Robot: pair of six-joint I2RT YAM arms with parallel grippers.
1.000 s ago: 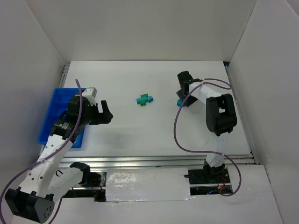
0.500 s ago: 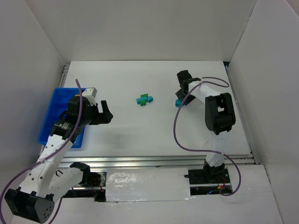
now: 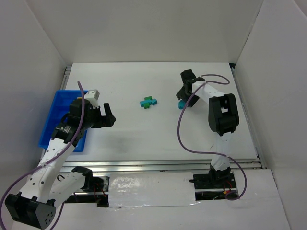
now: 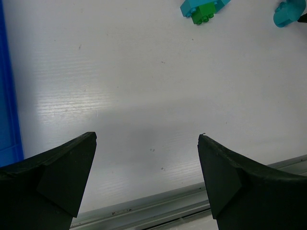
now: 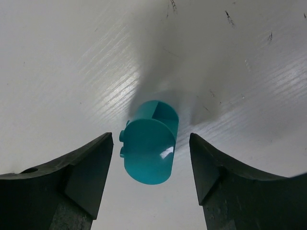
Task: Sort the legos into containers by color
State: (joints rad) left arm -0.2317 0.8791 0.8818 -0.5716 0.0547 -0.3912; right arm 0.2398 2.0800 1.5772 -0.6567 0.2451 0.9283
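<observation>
A rounded teal lego (image 5: 149, 143) lies on the white table between the open fingers of my right gripper (image 5: 151, 143), not touching either finger; from above it shows just under that gripper (image 3: 181, 104). A small cluster of teal and green legos (image 3: 148, 102) lies mid-table, also at the top of the left wrist view (image 4: 203, 8). My left gripper (image 3: 109, 116) is open and empty over bare table right of the blue tray (image 3: 52, 118). The tray's compartments are mostly hidden by the left arm.
White walls enclose the table on three sides. A metal rail (image 3: 163, 165) runs along the near edge. The tray's blue wall shows at the left edge of the left wrist view (image 4: 8, 96). The purple cable (image 3: 182, 129) loops beside the right arm.
My right gripper has shifted slightly left and lower over the teal lego. The left arm has not moved.
</observation>
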